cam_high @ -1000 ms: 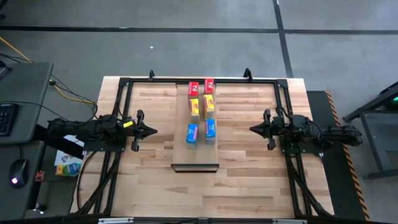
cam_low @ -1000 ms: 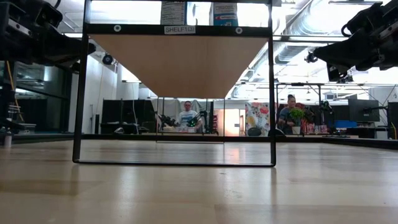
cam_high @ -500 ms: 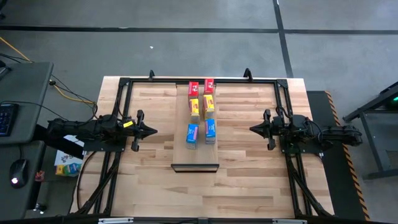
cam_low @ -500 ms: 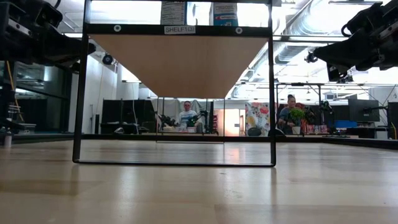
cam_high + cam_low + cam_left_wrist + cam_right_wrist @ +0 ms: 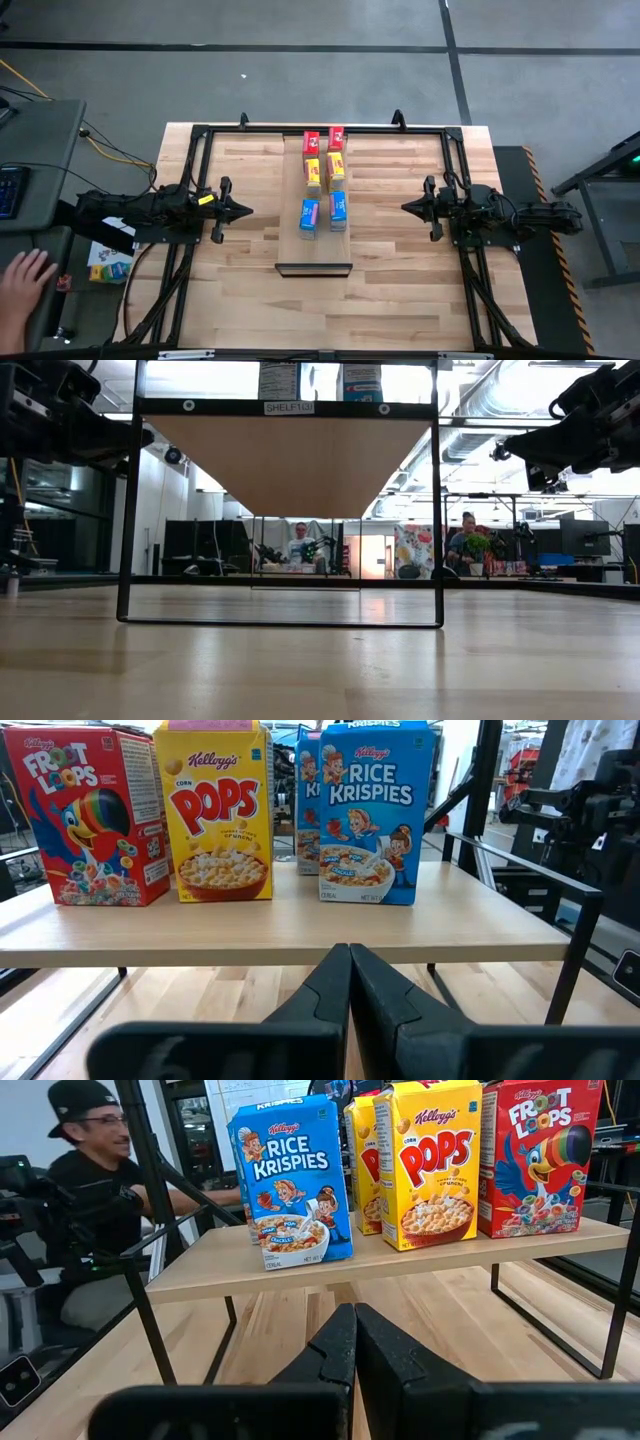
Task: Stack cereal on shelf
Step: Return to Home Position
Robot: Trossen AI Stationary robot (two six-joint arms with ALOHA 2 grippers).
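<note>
All six cereal boxes stand upright on the shelf (image 5: 326, 250), which sits raised over the middle of the worktop (image 5: 400, 290). From above they form three side-by-side pairs. Two red Froot Loops boxes (image 5: 311, 142) are at the end away from the black lip (image 5: 313, 268), two yellow Corn Pops boxes (image 5: 335, 166) are in the middle, and two blue Rice Krispies boxes (image 5: 309, 214) are nearest the lip. The pairs look a little uneven, with a gap between the yellow and blue boxes. The stacking itself still appears finished. Judging by the arms, only the return to the rest pose is left, and that looks all but done. The left claw (image 5: 350, 970) hangs to the left of the shelf, well apart from it, with its fingers pressed together on nothing. The right claw (image 5: 354, 1330) mirrors it on the other side, likewise closed and empty. A person's hand (image 5: 22, 285) shows beyond the worktop's left edge.
</note>
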